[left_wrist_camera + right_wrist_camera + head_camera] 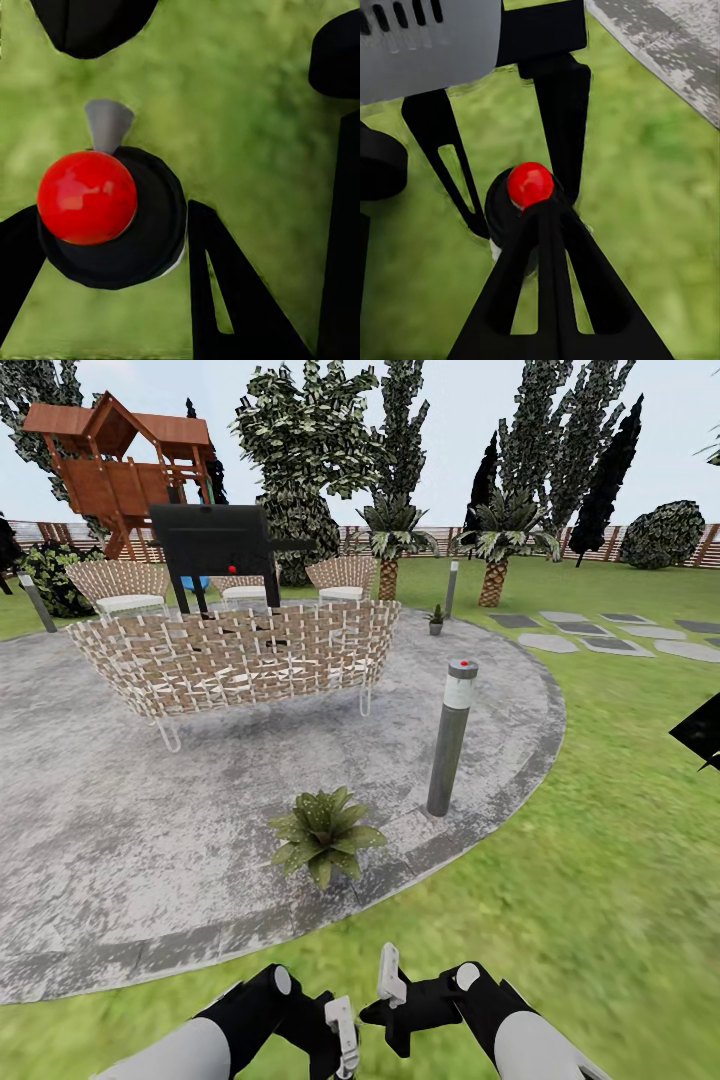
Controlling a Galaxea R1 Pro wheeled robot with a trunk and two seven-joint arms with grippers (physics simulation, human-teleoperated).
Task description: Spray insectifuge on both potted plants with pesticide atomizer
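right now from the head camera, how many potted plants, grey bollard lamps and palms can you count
potted plants: 2
grey bollard lamps: 3
palms: 2
total: 7

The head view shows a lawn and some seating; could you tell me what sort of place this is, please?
It looks like a back garden: a round grey paved patio on a green lawn, wicker seats, a wooden play tower, and a slatted fence behind tall trees.
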